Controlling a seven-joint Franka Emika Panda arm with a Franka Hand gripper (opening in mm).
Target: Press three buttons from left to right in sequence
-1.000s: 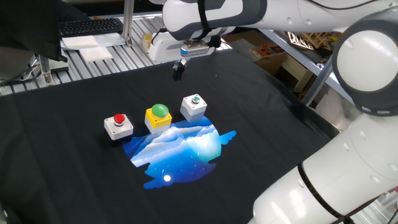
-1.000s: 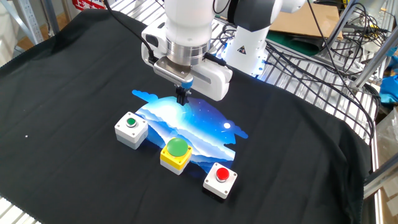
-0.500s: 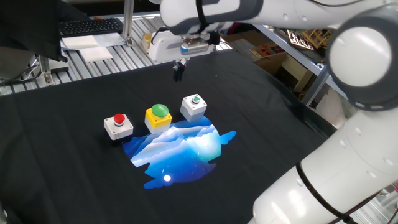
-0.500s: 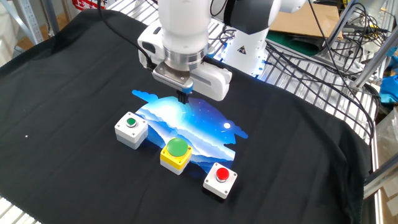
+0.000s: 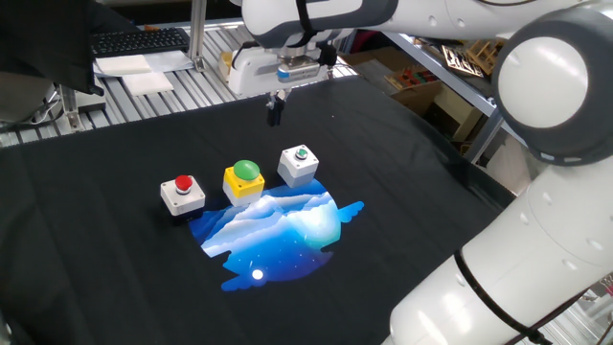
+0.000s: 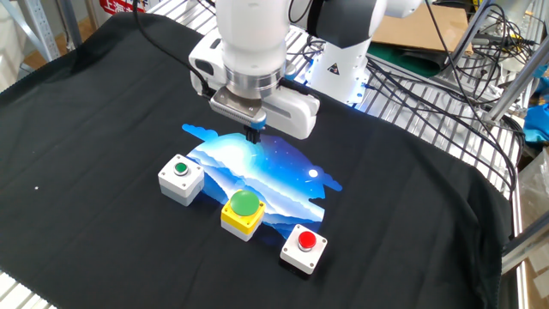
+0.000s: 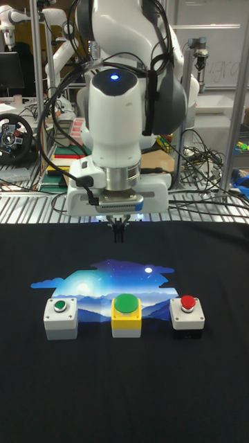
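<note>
Three buttons sit in a row on the black cloth. In the one fixed view the red cap on a white box [image 5: 182,185] is leftmost. The big green dome on a yellow box [image 5: 245,172] is in the middle and the small green cap on a white box [image 5: 302,153] is on the right. The tall fixed view shows them mirrored: small green cap [image 7: 60,306], green dome [image 7: 126,304], red cap [image 7: 187,303]. My gripper [image 5: 275,112] [image 6: 254,135] [image 7: 118,235] hangs above the cloth behind the middle button, pointing down, fingertips together, holding nothing and touching no button.
A blue landscape print [image 5: 273,230] lies on the cloth beside the buttons. A keyboard [image 5: 139,41] and papers lie on the slatted bench at the back. The arm's base [image 6: 339,60] and cables [image 6: 429,69] stand at the cloth's edge. Metal frame posts [image 7: 34,83] rise behind.
The wrist has shifted slightly sideways over the last second. The fingertips stay in nearly the same spot, and the buttons have not moved.
</note>
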